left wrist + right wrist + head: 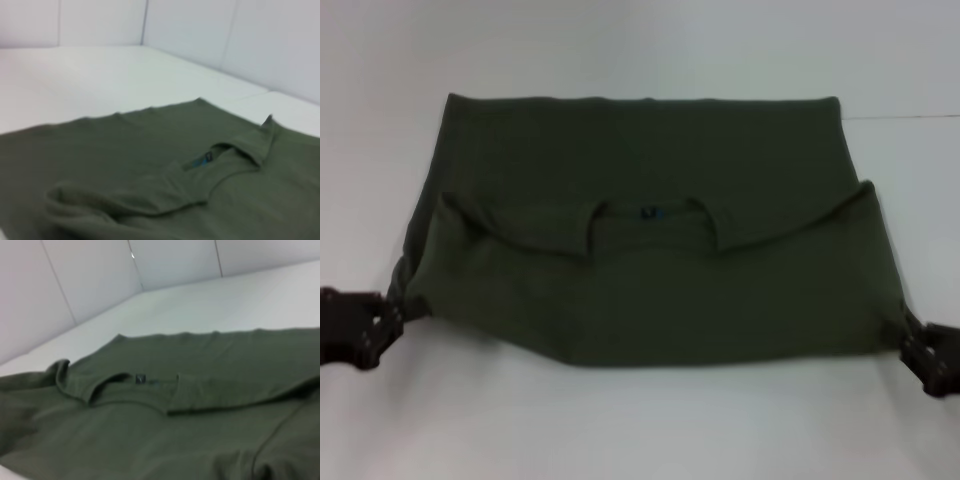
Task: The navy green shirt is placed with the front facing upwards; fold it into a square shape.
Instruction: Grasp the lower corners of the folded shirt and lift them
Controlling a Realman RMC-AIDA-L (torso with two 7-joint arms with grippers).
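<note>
The navy green shirt lies on the white table, folded across its width, with only plain green cloth showing and no lettering in sight. The collar with its small blue mark sits at the middle of the near layer, which lies over the far layer. My left gripper is at the shirt's near left edge and my right gripper at its near right corner, each pinching cloth drawn toward it. The shirt fills the lower part of the left wrist view and of the right wrist view. Neither wrist view shows fingers.
The white table spreads around the shirt, with bare surface in front and behind. White wall panels stand along the table's far side and corner.
</note>
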